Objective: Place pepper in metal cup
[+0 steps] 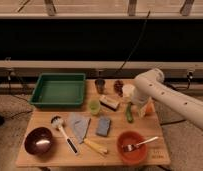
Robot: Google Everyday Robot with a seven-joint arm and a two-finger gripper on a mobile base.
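The pepper (129,113) is a small dark-green piece lying on the wooden table (50,116), right of centre. The metal cup (100,85) is a dark grey cylinder standing upright at the back of the table, next to the green tray. My white arm (167,97) reaches in from the right and bends down over the table's right side. The gripper (137,107) is at its lower end, just right of and slightly above the pepper.
A green tray (59,90) sits back left. A pale green cup (94,106), a tan block (109,102), a white round container (128,90) and an orange block (149,108) surround the pepper. In front lie a red bowl with fork (131,146), a dark bowl (38,140), a brush (62,131), a cloth (80,124), a sponge (103,126) and a yellow piece (97,146).
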